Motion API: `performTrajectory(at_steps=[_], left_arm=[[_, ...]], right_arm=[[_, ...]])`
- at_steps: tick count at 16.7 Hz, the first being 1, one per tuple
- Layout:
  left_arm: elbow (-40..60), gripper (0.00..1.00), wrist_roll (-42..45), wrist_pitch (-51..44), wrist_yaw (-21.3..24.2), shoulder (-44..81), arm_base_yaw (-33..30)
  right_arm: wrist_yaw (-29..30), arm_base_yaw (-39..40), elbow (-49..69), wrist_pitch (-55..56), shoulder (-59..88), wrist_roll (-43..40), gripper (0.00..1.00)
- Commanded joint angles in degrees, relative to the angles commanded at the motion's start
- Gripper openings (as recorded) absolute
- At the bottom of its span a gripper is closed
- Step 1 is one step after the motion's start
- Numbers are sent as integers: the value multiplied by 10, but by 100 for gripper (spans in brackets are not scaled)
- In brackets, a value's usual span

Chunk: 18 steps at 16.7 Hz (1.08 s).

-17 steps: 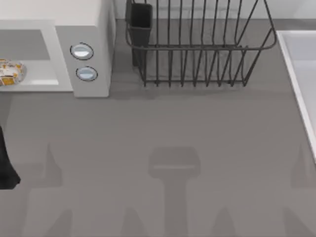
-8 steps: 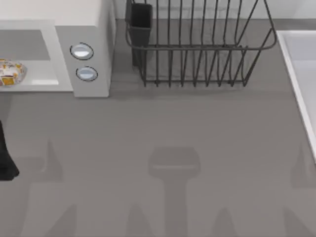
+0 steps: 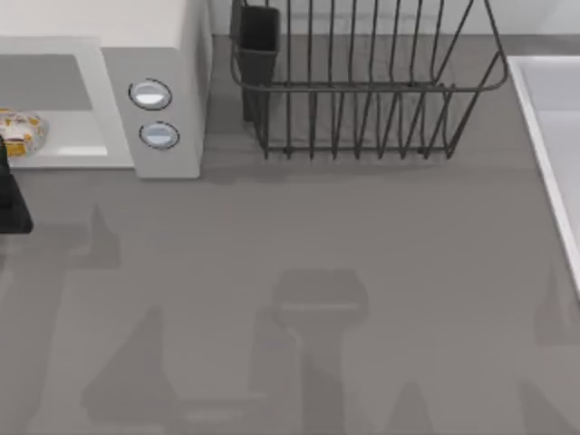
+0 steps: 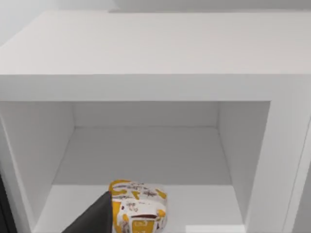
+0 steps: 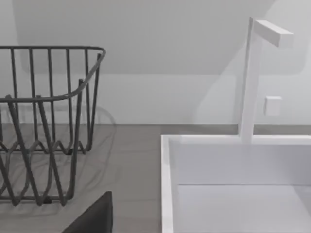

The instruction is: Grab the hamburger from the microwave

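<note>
Top view: one hamburger [image 3: 20,132] sits at the mouth of the one microwave [image 3: 168,54], at the worktop's [image 3: 362,272] ten o'clock. My left claw [image 3: 9,195] is just in front of it; can't tell if it's apart.

Left wrist view: the hamburger [image 4: 141,208] looks soft and light. I'd pinch the bun's sides gently.

Right wrist view: one dish rack [image 5: 48,121], one sink [image 5: 233,184].

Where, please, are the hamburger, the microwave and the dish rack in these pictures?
hamburger [image 4: 138,212]: left wrist view, on its patterned front face.
microwave [image 3: 172,54]: top view, on the white panel above the two knobs.
dish rack [image 3: 362,88]: top view, on its front rim wire.
</note>
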Motion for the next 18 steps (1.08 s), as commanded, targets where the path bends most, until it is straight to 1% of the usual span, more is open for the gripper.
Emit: performTrajectory(at_steps=[11,15,18], left_arm=[[224,100,20,319,52,636,43],[288,100,26,409,66,816,55],[321,100,29,455,74,909,62]], right_arm=[[0,0,0,0,0,0,100],[0,0,0,0,0,0,100],[0,0,0,0,0,0,100]])
